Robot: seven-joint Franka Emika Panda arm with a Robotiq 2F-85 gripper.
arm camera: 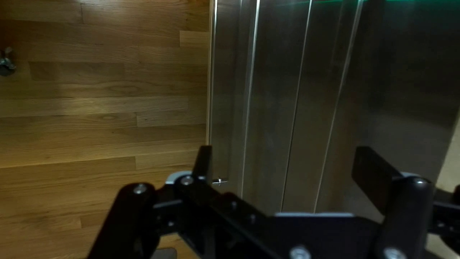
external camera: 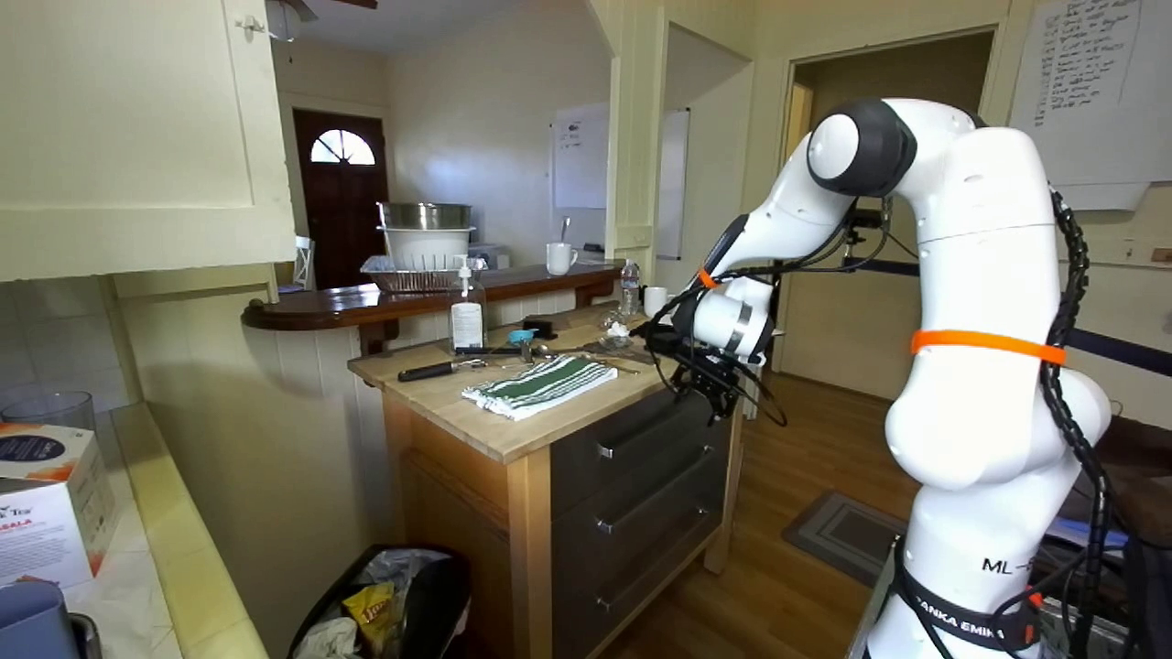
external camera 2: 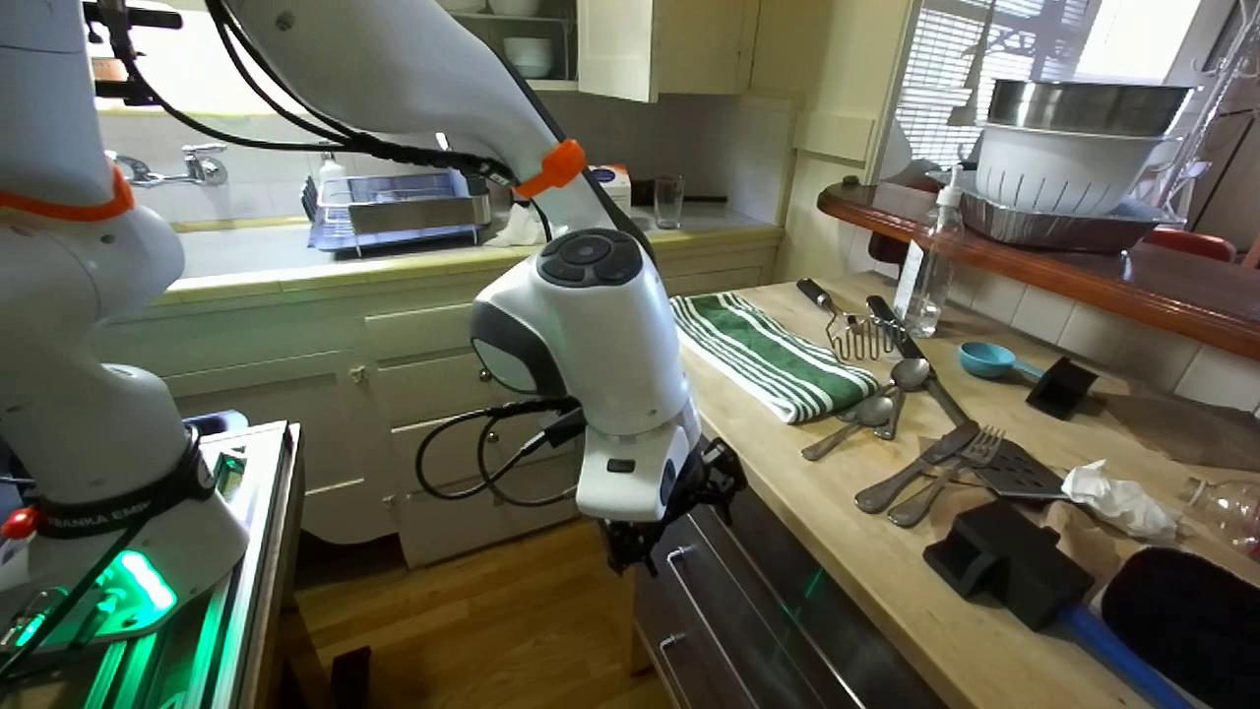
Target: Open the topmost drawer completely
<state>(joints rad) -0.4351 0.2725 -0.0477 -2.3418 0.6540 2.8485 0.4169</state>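
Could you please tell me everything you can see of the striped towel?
The striped towel looks like woven cloth, with a broad green middle flanked by green-and-white stripes. It appears folded into a rectangle and lies flat on the pale wooden cabinet top, close to an edge. Metal utensils lie close beside it; whether any touch it, I cannot tell.

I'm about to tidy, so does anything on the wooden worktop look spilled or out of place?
A crumpled white wad, perhaps tissue, lies beside the black spatula; it looks like litter left on the worktop. No spill shows.
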